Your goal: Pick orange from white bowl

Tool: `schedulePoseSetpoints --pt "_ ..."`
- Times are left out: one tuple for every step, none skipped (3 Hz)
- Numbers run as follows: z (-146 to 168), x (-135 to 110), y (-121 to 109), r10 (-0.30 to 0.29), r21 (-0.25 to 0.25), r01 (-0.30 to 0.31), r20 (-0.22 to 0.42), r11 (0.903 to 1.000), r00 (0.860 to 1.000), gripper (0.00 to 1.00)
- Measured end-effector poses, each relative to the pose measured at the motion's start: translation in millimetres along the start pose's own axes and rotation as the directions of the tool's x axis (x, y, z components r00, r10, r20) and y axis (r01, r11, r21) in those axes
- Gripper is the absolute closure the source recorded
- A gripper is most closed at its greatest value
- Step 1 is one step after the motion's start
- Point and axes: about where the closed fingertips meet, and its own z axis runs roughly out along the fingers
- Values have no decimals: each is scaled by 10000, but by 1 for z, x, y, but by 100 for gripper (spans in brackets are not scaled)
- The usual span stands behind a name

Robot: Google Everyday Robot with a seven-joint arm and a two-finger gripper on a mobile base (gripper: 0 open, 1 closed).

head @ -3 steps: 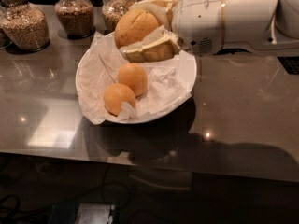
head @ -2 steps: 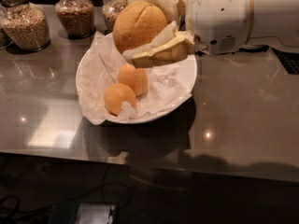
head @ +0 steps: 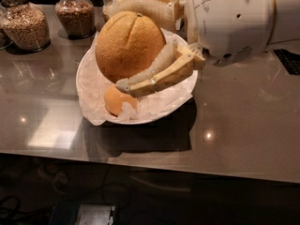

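Observation:
My gripper (head: 119,43) comes in from the upper right and is shut on the orange (head: 127,43), a large round fruit with pebbled skin and a creased stem dimple. One cream finger (head: 154,76) runs under it and the other (head: 143,6) over it. The orange hangs in the air above the white bowl (head: 180,97), close to the camera. The bowl is wide, shallow and lined with crumpled white paper. One smaller orange (head: 118,99) shows in the bowl below the held one; the gripper and the fruit hide part of the bowl's inside.
Two glass jars of grain (head: 26,22) (head: 75,13) stand at the back left on the glossy dark counter (head: 243,121). The counter's front edge runs across the lower part of the view. A dark mesh object (head: 288,60) lies at the right edge.
The gripper has lifted the orange higher above the bowl and nearer the camera. One of the two smaller oranges in the bowl is now hidden behind it.

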Motion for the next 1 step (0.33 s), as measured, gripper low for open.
schedulePoseSetpoints --pt "1 -1 1 -29 -48 29 13 10000 10000 100"
